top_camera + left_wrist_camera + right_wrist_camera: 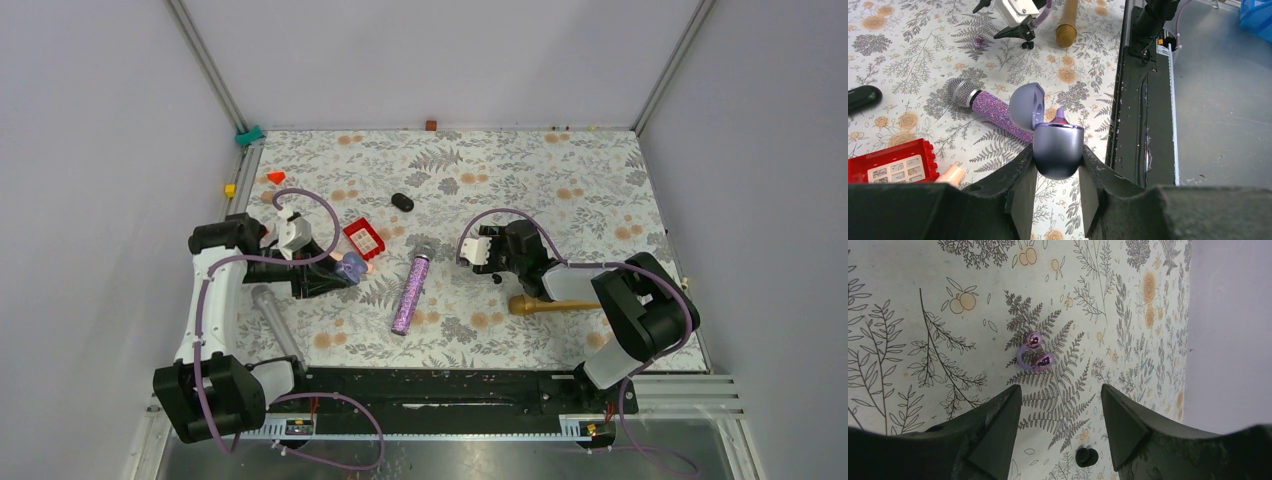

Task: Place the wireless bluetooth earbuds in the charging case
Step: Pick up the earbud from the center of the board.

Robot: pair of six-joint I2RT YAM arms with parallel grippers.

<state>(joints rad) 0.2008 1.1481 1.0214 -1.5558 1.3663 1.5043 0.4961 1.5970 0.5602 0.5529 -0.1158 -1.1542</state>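
Floral-print counter [600, 170] runs under both arms. My left tool [1058, 156] pinches the purple charging case [1058, 147] by its body, lid flipped open, a purple tip [1060, 116] poking from inside. My right tool [1060, 390] hangs spread over 1 purple earbud [1044, 360], a C-shaped clip with 2 shiny balls, lying untouched on the counter. 1 small black piece [1086, 456] lies near it. Between the arms lies a glittery microphone [410, 292]; a gold microphone [540, 304] sits by the right arm, and a red tray [364, 239] just beside the case.
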